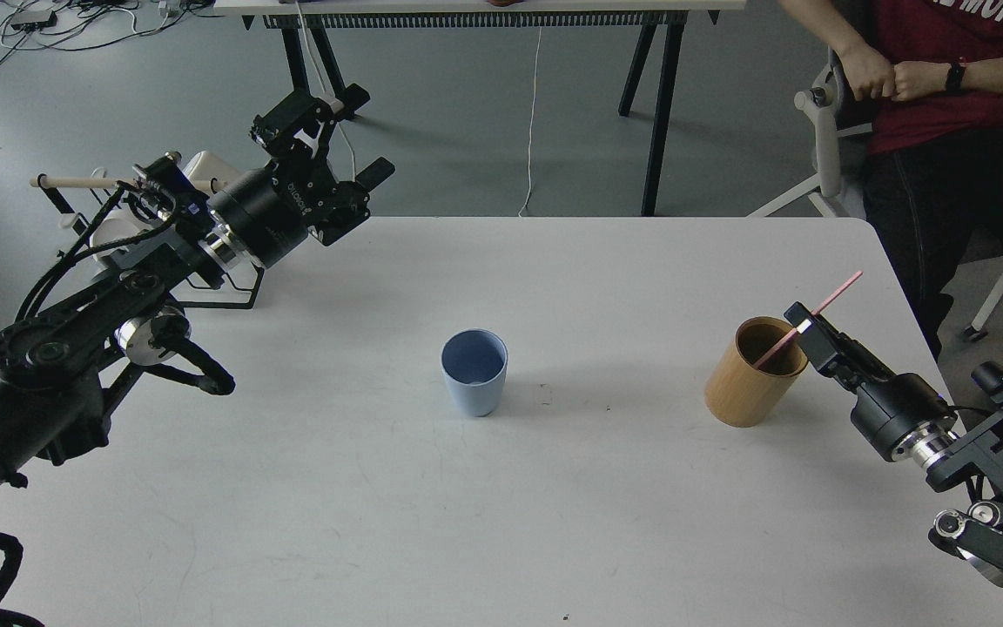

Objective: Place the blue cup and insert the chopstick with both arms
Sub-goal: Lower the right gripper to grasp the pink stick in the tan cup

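The blue cup (474, 373) stands upright and empty near the middle of the white table (501, 522). The pink chopstick (815, 320) leans out of a tan wooden cup (750, 374) at the right, with its tip pointing up and right. My right gripper (806, 329) is at the wooden cup's right rim, right against the chopstick; it is small and dark, so I cannot tell whether it grips the stick. My left gripper (336, 131) hangs open and empty above the table's far left corner, well away from the blue cup.
A black wire rack (223, 292) with white mugs (114, 233) and a pale wooden rod (75, 183) stands at the table's far left edge. A person in a red shirt (945, 78) sits beyond the far right corner. A trestle table (484, 13) stands behind.
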### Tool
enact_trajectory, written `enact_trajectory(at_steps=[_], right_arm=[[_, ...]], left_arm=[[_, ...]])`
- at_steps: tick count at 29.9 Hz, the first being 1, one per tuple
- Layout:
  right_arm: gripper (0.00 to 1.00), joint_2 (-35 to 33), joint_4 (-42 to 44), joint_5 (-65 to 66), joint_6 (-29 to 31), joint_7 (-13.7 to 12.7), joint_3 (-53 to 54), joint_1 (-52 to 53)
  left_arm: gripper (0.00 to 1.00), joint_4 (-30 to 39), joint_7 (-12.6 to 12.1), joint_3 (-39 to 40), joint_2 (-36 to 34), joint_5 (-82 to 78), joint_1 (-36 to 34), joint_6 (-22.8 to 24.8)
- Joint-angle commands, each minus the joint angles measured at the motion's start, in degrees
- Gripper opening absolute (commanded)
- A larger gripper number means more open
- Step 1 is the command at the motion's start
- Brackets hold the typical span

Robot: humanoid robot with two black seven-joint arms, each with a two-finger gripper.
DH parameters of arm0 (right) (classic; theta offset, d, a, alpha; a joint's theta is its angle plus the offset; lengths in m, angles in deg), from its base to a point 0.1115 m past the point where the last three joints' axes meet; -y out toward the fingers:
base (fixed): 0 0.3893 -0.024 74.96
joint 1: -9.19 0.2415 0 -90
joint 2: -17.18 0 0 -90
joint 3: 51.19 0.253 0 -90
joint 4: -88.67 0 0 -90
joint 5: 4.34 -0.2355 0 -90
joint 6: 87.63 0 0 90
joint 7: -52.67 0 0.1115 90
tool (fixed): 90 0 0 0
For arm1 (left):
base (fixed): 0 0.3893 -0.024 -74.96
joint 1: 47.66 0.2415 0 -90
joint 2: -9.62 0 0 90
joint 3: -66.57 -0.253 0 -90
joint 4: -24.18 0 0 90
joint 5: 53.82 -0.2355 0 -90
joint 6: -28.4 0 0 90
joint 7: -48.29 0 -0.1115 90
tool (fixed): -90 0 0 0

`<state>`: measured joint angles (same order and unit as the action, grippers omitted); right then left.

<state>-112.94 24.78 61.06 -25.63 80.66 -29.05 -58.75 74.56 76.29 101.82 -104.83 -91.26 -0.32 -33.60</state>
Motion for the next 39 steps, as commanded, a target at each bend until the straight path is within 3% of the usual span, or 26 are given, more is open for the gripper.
enact_trajectory(at_steps=[1, 7, 29, 39], right_arm=[[0.3, 0.05, 0.26, 0.0, 0.0, 0.0, -0.08, 0.09], [0.12, 0.49, 1.31, 0.0, 0.0, 0.0, -0.08, 0.27], [0.08, -0.3, 0.61, -0.09, 0.0, 0.0, -0.08, 2.02], [0.05, -7.85, -4.83, -0.27, 0.0, 0.0, 0.79, 2.2]], left_arm=[[0.98, -0.02, 0.0, 0.0, -0.07, 0.0, 0.39, 0.0], [0.98, -0.02, 0.0, 0.0, -0.07, 0.0, 0.48, 0.0], [0.98, -0.2, 0.0, 0.0, 0.45, 0.09, 1.01, 0.0], [0.98, -0.37, 0.0, 0.08, 0.72, 0.18, 1.27, 0.0]])
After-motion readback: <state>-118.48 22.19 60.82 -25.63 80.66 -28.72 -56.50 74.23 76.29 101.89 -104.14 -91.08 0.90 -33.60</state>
